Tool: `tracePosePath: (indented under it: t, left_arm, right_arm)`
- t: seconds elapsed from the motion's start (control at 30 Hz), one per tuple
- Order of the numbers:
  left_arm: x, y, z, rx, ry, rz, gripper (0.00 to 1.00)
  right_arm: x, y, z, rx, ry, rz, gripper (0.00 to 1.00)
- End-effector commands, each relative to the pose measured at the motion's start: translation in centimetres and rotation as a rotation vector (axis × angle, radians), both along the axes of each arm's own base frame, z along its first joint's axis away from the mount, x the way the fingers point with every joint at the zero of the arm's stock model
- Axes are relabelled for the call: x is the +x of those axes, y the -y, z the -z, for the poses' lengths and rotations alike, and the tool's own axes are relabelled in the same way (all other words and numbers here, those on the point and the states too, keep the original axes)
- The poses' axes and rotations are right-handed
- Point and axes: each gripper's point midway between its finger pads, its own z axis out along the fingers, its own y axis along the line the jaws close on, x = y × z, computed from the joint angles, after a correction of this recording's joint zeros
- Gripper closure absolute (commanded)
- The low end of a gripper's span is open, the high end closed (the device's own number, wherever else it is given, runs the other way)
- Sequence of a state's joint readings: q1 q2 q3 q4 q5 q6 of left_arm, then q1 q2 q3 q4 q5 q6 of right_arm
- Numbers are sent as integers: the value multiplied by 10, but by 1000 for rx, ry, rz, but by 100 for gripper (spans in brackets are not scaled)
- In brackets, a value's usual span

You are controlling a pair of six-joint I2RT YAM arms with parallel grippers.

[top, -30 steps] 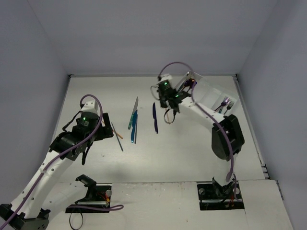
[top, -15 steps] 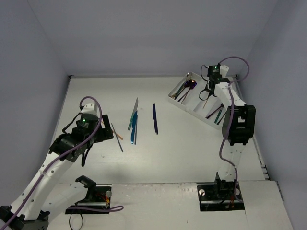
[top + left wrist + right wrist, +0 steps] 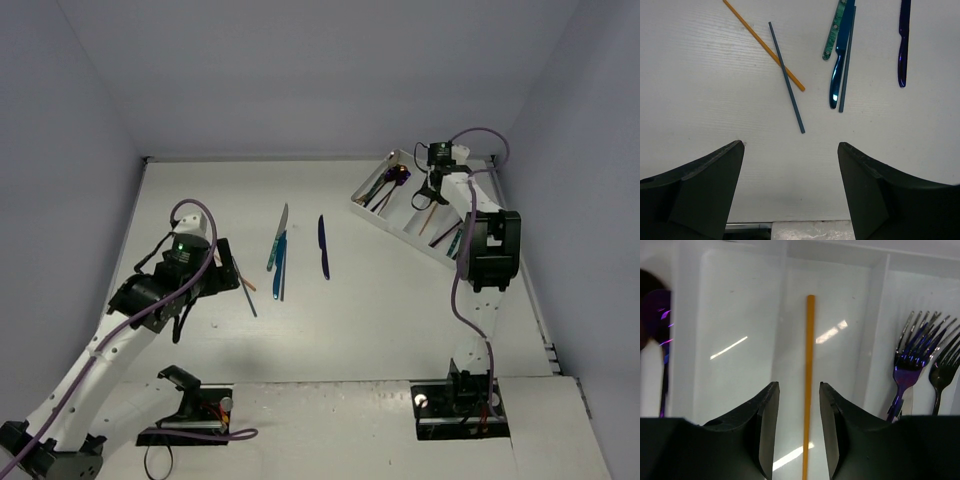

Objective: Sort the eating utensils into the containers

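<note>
Nearest you, the left tool (image 3: 790,147) hung over the tabletop (image 3: 700,100) with its jaws wide apart and nothing in them. Just beyond it a blue chopstick (image 3: 786,77) lay crossing an orange chopstick (image 3: 765,50). Off to the right lay a blue knife (image 3: 839,65), a teal piece (image 3: 832,37) and a purple knife (image 3: 902,45), all loose. Those sticks would likely handle light, stiff and slick (flat on the surface, little to pinch). I'd have had you take the blue one across its shaft, on the free near half clear of the crossing. Farthest off, the right tool (image 3: 799,387) stood over the tray (image 3: 735,315), jaws slightly apart. It sat astride a second orange chopstick (image 3: 810,340) without clamping it. That stick lay in one compartment, with forks (image 3: 907,360) in the one beside it.
</note>
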State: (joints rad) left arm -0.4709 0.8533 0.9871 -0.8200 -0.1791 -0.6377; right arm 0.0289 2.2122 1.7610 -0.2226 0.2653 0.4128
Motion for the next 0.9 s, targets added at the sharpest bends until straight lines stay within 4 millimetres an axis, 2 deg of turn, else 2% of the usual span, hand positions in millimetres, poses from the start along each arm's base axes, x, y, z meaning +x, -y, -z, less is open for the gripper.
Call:
tracePosePath:
  t: [0.0,0.07,0.17,0.33,0.5,0.57,0.63,0.87]
  left_arm:
    - [12,6,7,-16,-34,-41,26]
    - [15,7,16,-14,-68,-61,27]
    - [20,13,33,-14,-128,-74,27]
    - [31,24,71,14,-242,-86,30]
    - [52,34,102,13,-290,-95,40]
    - [60,32,117,17,-326,-117,45]
    - [66,29,127,26,-353,-127,50]
    - [74,23,163,51,-447,-153,58]
  right_arm:
    - [-9,-62,-111,-40,184,-204,64]
    - [-30,-87,-136,-39,218,-268,64]
    - [-60,-117,-145,-3,232,-329,64]
    - [-106,-146,-161,42,263,-408,64]
    - [-142,-145,-159,66,263,-436,62]
    - [-152,-142,-165,69,280,-438,61]
    - [-163,-139,-161,70,274,-446,60]
    - [-190,-131,-171,86,319,-453,58]
